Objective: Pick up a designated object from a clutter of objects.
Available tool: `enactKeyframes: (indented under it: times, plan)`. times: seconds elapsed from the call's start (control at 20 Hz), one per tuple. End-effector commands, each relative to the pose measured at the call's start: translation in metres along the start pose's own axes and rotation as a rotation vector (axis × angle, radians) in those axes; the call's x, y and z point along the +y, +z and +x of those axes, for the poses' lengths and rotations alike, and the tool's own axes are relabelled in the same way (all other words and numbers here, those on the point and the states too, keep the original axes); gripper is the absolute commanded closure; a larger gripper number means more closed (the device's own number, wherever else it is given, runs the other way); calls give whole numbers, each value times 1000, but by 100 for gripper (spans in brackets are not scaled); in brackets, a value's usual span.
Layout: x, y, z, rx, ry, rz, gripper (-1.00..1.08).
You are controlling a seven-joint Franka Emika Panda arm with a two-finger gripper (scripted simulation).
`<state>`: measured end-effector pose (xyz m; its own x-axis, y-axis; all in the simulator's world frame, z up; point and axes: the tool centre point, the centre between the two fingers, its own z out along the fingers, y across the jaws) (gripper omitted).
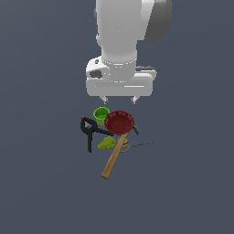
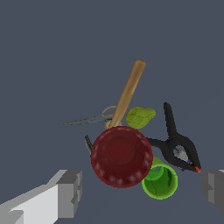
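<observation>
Matte grey floor point(image 1: 41, 173), round green cup point(image 1: 101, 114)

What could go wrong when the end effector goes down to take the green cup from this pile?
1. The red bowl sits tight against the green cup, seemingly overlapping its rim, so a finger may strike or drag the bowl.
2. The black clamp lies close on the cup's other side, leaving little room for the second finger.
3. The open end effector hovers more above the bowl than the cup, so a straight descent could miss.
</observation>
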<state>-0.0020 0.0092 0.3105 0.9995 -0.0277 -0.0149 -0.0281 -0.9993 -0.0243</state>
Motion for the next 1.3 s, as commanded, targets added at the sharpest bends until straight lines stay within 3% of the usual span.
enactKeyframes:
  times: [0.0,0.3,0.65,1.25]
  plan:
    - [0,0,0,0,0,0,-20]
    - [-12,-8,0,8,-34,-12,-20]
    - [-8,1,-2,8,2,-4,-20]
    - [26,62,-29,10,287,50,-20]
